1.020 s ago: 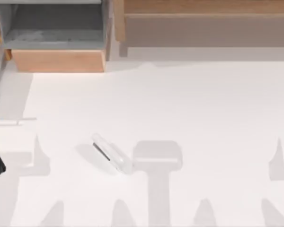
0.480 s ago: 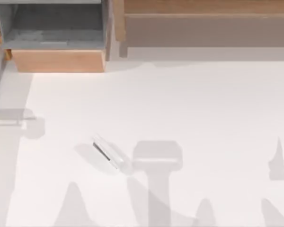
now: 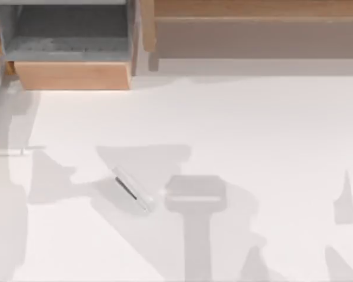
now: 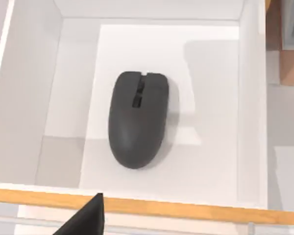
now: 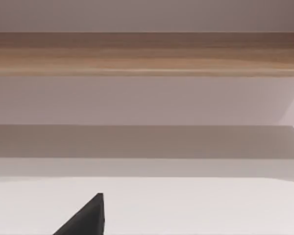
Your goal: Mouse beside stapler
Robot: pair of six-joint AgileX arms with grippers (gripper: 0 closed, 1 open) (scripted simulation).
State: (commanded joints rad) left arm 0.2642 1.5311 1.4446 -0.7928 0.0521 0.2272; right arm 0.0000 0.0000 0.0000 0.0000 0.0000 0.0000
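Note:
The stapler (image 3: 132, 193) is a slim white object with a dark slot, lying at an angle on the white table left of centre. The mouse (image 4: 138, 118) is dark grey and rests flat on the floor of a white open drawer (image 4: 250, 107). A dark part of my left gripper (image 4: 87, 218) hangs above the drawer's wooden front edge (image 4: 186, 209), apart from the mouse. In the right wrist view a dark part of my right gripper (image 5: 87, 218) hovers over bare table, facing a wooden rail.
An open grey compartment with a wooden front (image 3: 70, 75) stands at the table's back left. A long wooden shelf (image 3: 253, 23) runs along the back. Grey shadows lie around the stapler and along the front edge.
The dark piece of my left arm at the top view's left edge has gone out of that view. Broad shadows have spread over the table's left and middle. The stapler has stayed put.

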